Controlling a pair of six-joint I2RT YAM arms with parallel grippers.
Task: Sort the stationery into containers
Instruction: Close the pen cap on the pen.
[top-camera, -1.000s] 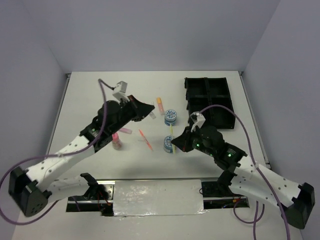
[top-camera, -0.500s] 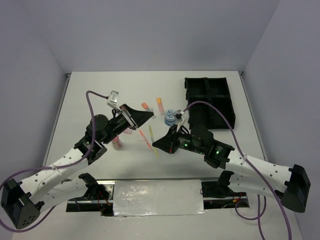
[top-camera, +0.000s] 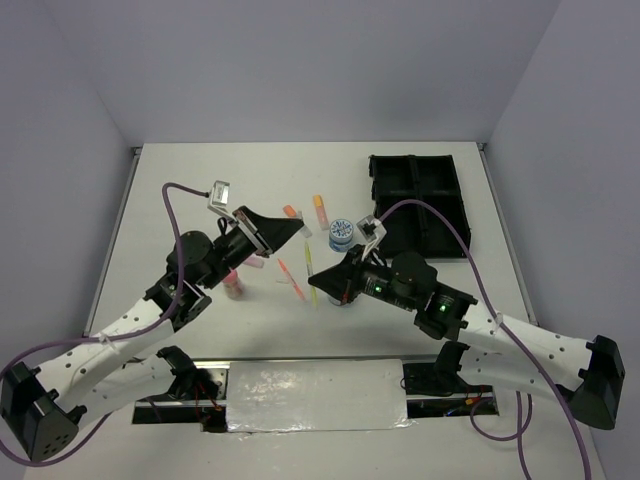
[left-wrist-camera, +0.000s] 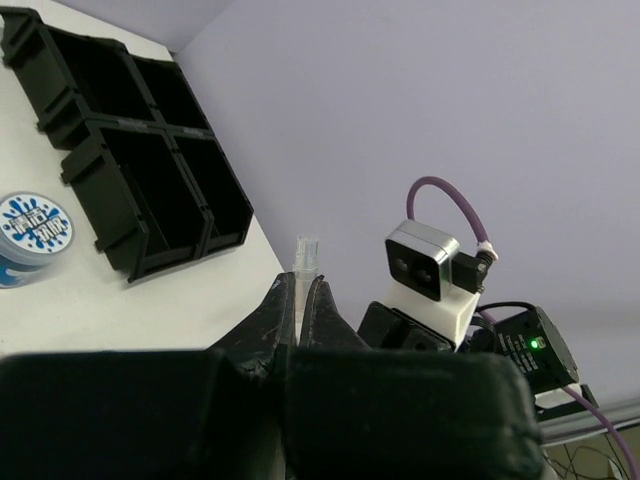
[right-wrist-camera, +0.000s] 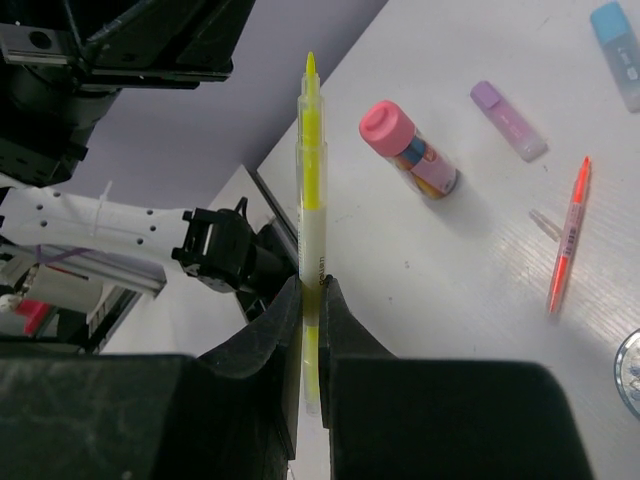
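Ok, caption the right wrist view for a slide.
Right end effector shut on thin yellow pen; pink-capped bottle and thin orange pen on white table.

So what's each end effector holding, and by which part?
Right end effector: yellow pen, by its barrel. Left end effector: small clear piece, lower end.

Robot lab cell: bare lilac walls (top-camera: 300, 70), white table (top-camera: 180, 190), purple cabling (left-wrist-camera: 441, 181).
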